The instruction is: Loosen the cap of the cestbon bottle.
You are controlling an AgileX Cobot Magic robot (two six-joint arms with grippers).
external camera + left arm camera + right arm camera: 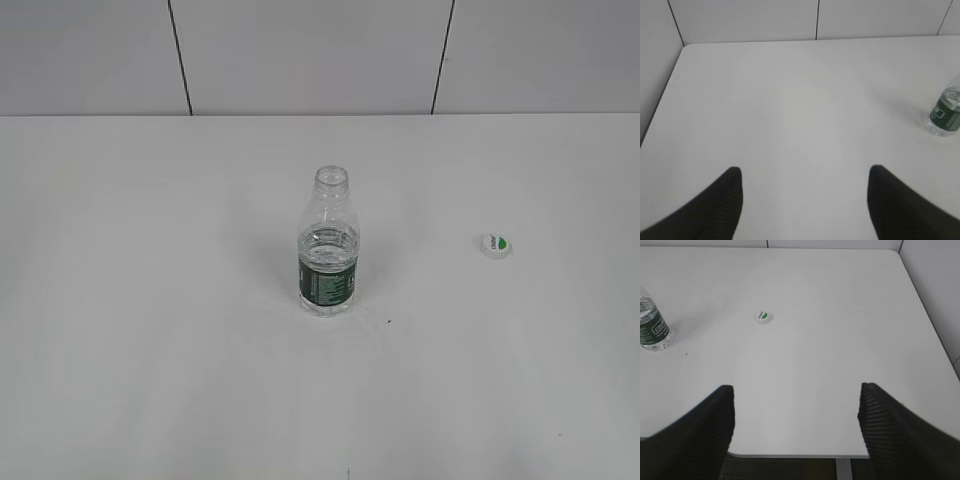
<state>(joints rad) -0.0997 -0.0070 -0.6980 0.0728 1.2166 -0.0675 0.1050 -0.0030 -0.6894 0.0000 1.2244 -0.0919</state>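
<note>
So the cestbon bottle [327, 245] stands upright around the middle of the white table [150, 350], neck open, with a bit of water sitting at label height. The cap [495, 244] is already off and lies flat on the table well to the right of the bottle, green mark facing up. Neither arm shows in the exterior view. The left gripper [805, 200] has its fingers spread wide with nothing between them, hanging over bare table at the left side. The right gripper [796, 427] is spread wide too, over the near right edge.
</note>
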